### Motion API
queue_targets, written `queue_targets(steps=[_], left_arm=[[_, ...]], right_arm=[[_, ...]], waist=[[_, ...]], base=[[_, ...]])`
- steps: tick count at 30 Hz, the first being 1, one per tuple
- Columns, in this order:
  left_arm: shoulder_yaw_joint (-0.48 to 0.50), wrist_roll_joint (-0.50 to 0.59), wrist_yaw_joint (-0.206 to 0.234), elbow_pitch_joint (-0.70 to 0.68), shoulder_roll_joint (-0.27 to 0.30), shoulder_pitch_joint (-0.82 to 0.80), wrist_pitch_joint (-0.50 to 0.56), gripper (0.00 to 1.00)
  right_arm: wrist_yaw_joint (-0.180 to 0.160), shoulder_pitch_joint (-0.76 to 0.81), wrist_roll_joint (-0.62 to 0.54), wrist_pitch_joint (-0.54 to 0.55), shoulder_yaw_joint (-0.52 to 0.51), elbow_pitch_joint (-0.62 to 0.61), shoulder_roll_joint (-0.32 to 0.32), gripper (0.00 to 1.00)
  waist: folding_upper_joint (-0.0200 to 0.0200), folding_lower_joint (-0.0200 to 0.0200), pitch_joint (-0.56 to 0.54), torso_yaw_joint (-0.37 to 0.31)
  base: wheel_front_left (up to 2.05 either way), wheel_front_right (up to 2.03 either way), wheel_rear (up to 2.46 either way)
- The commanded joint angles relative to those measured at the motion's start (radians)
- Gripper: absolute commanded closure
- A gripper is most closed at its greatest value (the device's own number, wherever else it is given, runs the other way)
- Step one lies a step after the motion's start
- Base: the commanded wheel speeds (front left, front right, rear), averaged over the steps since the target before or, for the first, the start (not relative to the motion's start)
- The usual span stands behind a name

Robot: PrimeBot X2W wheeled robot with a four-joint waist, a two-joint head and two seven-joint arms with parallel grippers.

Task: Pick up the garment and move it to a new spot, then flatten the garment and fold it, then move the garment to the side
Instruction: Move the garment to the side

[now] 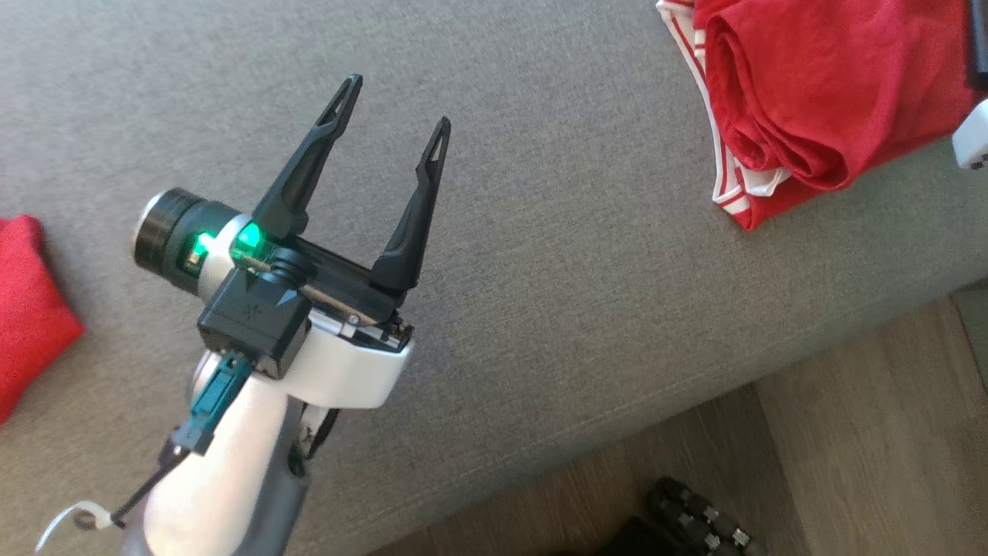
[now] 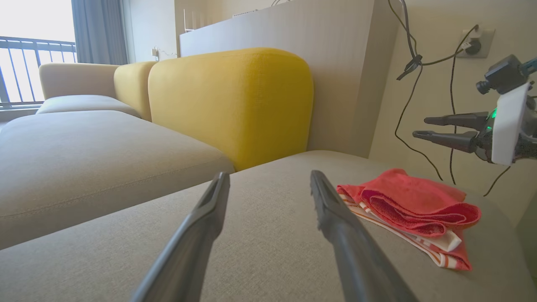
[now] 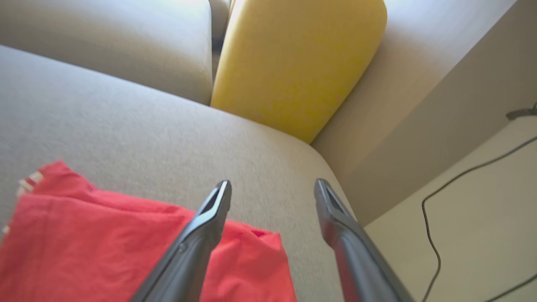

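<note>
Over the grey sofa seat [image 1: 540, 309], head view: the left end effector [image 1: 396, 102] hovers with its two dark fingers spread apart, holding nothing. The garment [image 1: 818, 85], red with white-striped trim, lies folded well to that end effector's right, near the seat's edge. Another red item [image 1: 31, 309] sits far to its left.

Left wrist view: the folded garment rests just right of the left fingers. The right end effector [image 2: 420, 127] hangs above the garment's far side, clear of it.

Right wrist view: the right fingers stand apart and empty, with the garment directly beneath them.

Folding looks finished and the garment appears set aside. To finish cleanly, the right arm should lift straight up with its fingers wide, so neither tip snags the top fold.
</note>
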Motion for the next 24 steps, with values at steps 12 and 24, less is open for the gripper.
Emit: queue_targets(steps=[12,24], left_arm=[[0.082,-0.064,0.085,-0.016,-0.092,0.089,-0.005,0.0],[0.147,-0.145,0.173,0.035,-0.118,0.243,-0.005,0.0]], right_arm=[[0.0,0.171,0.043,-0.006,0.012,-0.241,0.153,0.0],[0.0,0.407,0.058,-0.032,0.005,-0.328,0.314,0.0]], waist=[[0.0,0.0,-0.221,0.148],[0.0,0.0,-0.388,0.284]], base=[[0.0,0.0,0.0],[0.0,0.0,0.0]])
